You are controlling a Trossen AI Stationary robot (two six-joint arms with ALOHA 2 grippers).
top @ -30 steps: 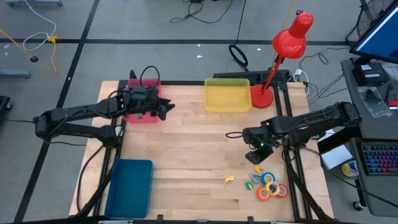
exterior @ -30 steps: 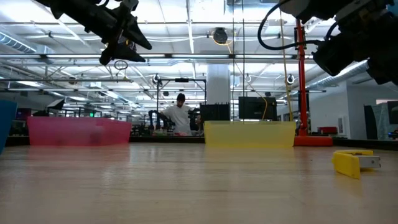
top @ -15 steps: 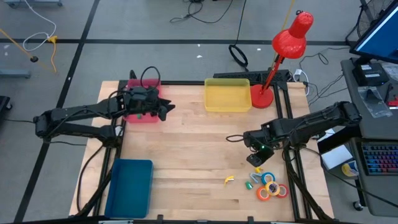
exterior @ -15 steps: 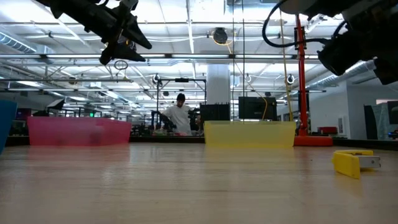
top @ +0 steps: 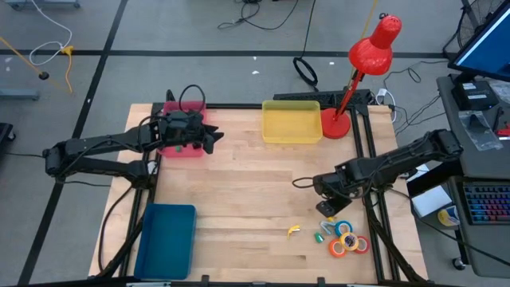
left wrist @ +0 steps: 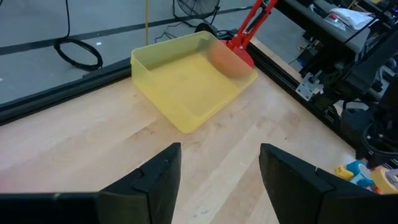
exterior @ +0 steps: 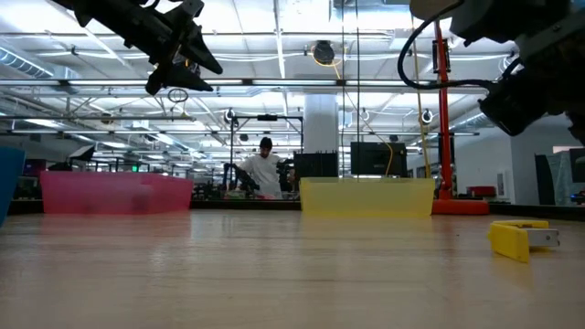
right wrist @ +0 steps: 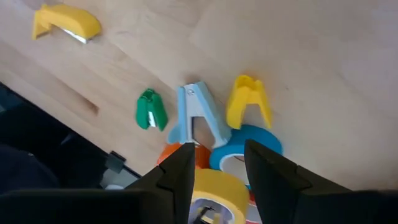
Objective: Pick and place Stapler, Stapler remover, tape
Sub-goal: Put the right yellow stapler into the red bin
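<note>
Several tape rolls (top: 348,241) in blue, orange and yellow lie in a pile near the table's near right corner. In the right wrist view a yellow roll (right wrist: 217,190), a blue roll (right wrist: 249,144) and an orange roll (right wrist: 169,155) show. Beside them lie a blue staple remover (right wrist: 196,115), a yellow one (right wrist: 247,102) and a green one (right wrist: 151,111). The small yellow stapler (top: 293,231) rests flat on the wood to their left. My right gripper (top: 327,206) hovers open just above the pile (right wrist: 217,148). My left gripper (top: 213,137) waits open, high beside the pink tray.
A pink tray (top: 182,147) sits at the far left, a yellow tray (top: 291,122) at the far middle and a blue tray (top: 166,239) at the near left. A red desk lamp (top: 366,60) stands at the far right corner. Bare wood lies mid-table.
My right gripper has moved a little toward the table's near edge and down, closer to the tape pile. My left arm has kept still, and nothing on the table has shifted.
</note>
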